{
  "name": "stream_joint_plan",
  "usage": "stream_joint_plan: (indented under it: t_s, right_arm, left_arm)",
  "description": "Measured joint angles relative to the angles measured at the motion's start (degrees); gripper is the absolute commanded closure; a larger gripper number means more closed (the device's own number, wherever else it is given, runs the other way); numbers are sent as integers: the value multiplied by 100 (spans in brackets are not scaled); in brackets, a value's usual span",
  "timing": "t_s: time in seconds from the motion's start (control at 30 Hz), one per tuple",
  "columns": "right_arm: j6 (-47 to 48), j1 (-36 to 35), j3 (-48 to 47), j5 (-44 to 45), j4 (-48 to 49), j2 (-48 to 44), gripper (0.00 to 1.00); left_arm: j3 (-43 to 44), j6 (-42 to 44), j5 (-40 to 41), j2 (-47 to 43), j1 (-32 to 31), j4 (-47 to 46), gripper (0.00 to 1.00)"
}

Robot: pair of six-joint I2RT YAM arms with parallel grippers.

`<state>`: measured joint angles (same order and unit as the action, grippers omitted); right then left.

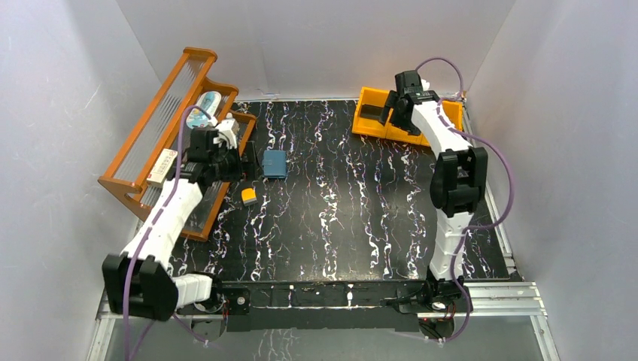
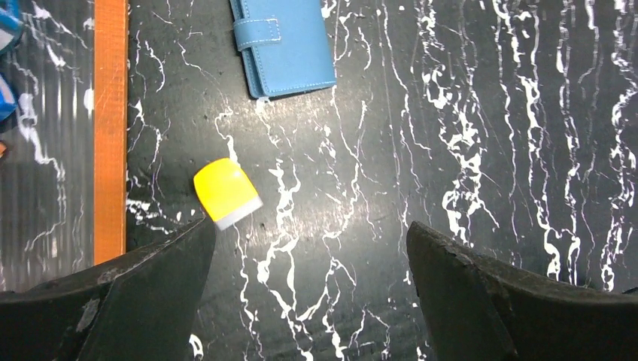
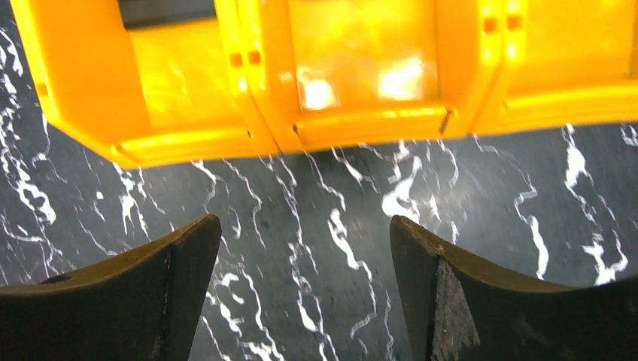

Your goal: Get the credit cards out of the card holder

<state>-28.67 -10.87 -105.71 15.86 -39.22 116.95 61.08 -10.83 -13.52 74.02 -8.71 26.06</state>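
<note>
Teal card holder [image 2: 286,53] lay closed, top of left wrist view; approach step, judged; left claw [image 2: 308,241] gaped empty below it; right claw [image 3: 301,233] likewise; next likely: advance, undo tab [image 2: 259,34].

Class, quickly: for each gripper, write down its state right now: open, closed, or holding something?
Left gripper: open, empty, near the closed card holder.
Right gripper: open, empty, facing the orange bin.
</note>
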Motion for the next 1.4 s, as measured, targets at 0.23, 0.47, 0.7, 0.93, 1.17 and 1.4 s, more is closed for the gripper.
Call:
stream_joint_plan:
  t_s: [0.23,0.47,0.7,0.93,1.17,1.4]
  right_arm:
    - [229,0,-1316,98,-101,1104,14]
    - [393,-2,-1797,177,-133,1735,17]
    - [511,-11,-1921,179,-103,2020,22]
    - [555,-157,-1408,201,144,2000,23]
    - [468,-669,-953,249,57,1827,23]
    - [90,-1388,155,330,-2,1023,23]
  left_arm:
    - [-732,-98,-31,-1515,-2,-72,2]
    - [-1228,-118,-57,-1838,-2,-63,2]
    - [-1567,-116,-63,-1963,-2,-85,2]
    - [-2022,-125,-48,-2210,-2,-205,2]
    - [-2076,-136,24,-2214,-2,-317,2]
    - [-2090,-131,107,-2214,-2,-345,2]
